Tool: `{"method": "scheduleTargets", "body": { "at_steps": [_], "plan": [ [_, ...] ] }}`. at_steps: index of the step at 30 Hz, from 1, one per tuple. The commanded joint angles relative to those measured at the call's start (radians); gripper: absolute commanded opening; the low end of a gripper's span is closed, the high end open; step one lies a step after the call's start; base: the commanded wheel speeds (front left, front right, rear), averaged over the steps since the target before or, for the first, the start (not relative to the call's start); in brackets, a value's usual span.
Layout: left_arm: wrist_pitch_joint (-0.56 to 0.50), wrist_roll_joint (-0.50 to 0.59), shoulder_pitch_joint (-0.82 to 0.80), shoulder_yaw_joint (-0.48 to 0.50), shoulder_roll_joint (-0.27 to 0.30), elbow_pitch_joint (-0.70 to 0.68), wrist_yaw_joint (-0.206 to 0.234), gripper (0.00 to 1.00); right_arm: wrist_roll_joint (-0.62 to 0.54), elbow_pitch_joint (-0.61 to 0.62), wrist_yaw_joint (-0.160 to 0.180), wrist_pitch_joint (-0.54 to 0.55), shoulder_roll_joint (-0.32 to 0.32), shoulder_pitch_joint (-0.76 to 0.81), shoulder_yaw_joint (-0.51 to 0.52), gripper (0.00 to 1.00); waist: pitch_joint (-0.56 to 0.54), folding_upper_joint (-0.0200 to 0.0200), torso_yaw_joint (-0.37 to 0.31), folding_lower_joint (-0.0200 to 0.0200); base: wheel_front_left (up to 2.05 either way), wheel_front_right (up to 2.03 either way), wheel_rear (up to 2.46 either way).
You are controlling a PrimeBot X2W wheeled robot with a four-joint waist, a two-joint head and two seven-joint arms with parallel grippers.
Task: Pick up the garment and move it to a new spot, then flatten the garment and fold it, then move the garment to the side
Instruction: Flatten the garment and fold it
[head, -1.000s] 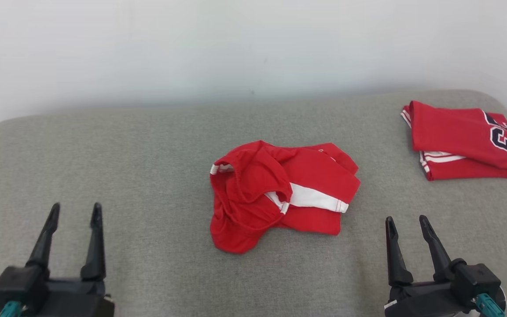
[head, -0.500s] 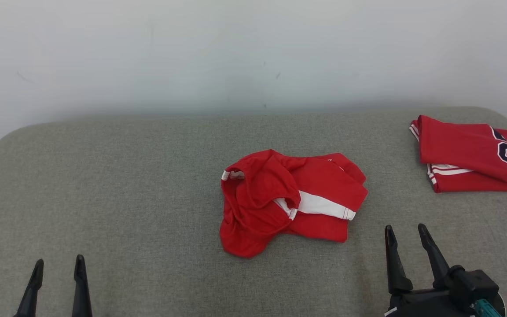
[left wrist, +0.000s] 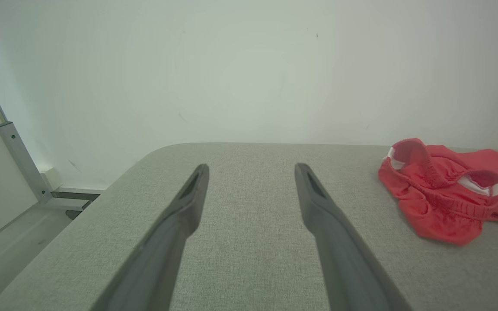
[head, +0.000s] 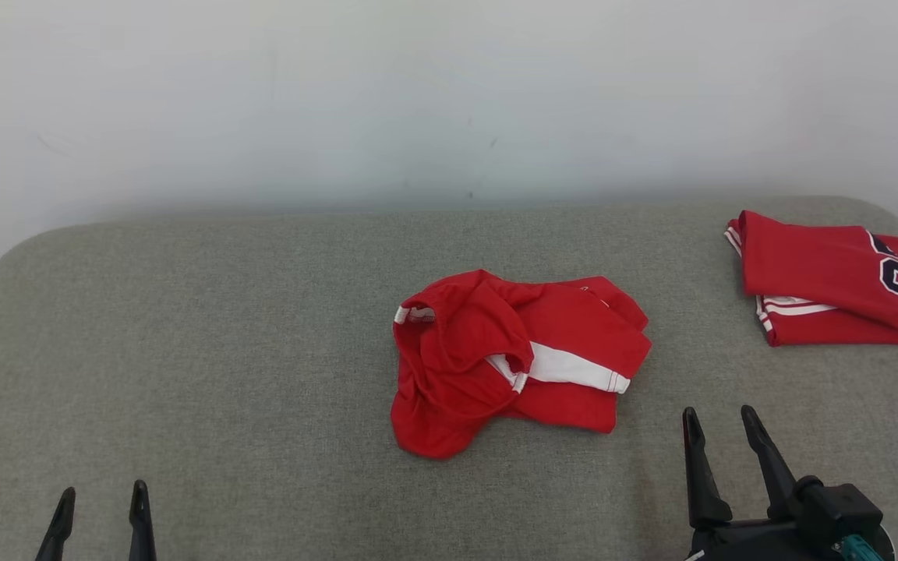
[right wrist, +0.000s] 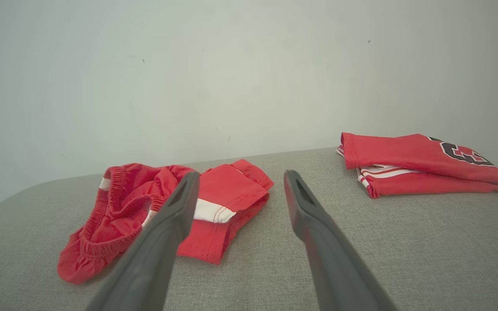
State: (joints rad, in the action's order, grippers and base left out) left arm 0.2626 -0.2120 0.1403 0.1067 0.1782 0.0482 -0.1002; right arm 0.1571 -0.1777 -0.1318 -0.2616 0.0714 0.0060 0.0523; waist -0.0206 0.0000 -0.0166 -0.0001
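The left half of the counter (head: 223, 351) is bare grey cloth, open from the left gripper (head: 103, 489) to the wall (head: 418, 101), which closes the far edge. At the middle the crumpled shorts (head: 511, 358) make a low heap. Bare strips run before it, behind it, and between it and the folded jersey (head: 831, 280) at the far right corner. The right gripper (head: 717, 411), jaws apart, faces open cloth, with the shorts ahead to its left.

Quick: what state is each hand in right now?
Left hand: open, holding nothing.
Right hand: open, holding nothing.
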Motion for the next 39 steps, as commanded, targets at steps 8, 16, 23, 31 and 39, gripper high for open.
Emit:
{"method": "scheduleTargets", "body": {
  "at_steps": [8, 16, 23, 31, 39],
  "plan": [
    [0.003, 0.007, -0.004, -0.002, 0.000, 0.017, -0.022, 1.00, 0.000, -0.013, 0.003, -0.004, -0.005, 0.009, -0.006, 1.00, 0.001, 0.0000, 0.004, 0.0001, 0.00, 0.00, 0.00],
    [0.003, 0.017, -0.004, 0.009, -0.007, 0.025, -0.029, 1.00, -0.005, -0.021, 0.003, -0.004, -0.008, 0.010, -0.007, 1.00, 0.003, 0.0000, 0.004, 0.0001, 0.00, 0.00, 0.00],
    [0.003, 0.021, -0.004, 0.016, -0.013, 0.026, -0.031, 1.00, -0.009, -0.023, 0.003, -0.004, -0.009, 0.010, -0.006, 1.00, 0.006, 0.0000, 0.005, 0.0001, 0.00, 0.00, 0.00],
    [0.003, 0.024, 0.001, 0.021, -0.015, 0.029, -0.030, 1.00, -0.011, -0.024, 0.003, -0.004, -0.010, 0.010, -0.007, 1.00, 0.007, 0.0000, 0.002, 0.0001, 0.00, 0.00, 0.00],
    [0.003, 0.034, -0.052, -0.034, -0.016, 0.049, -0.030, 1.00, -0.005, -0.026, 0.003, -0.004, -0.011, 0.005, -0.006, 1.00, 0.015, 0.0000, -0.005, 0.0001, 0.00, 0.00, 0.00]
  ]
}}
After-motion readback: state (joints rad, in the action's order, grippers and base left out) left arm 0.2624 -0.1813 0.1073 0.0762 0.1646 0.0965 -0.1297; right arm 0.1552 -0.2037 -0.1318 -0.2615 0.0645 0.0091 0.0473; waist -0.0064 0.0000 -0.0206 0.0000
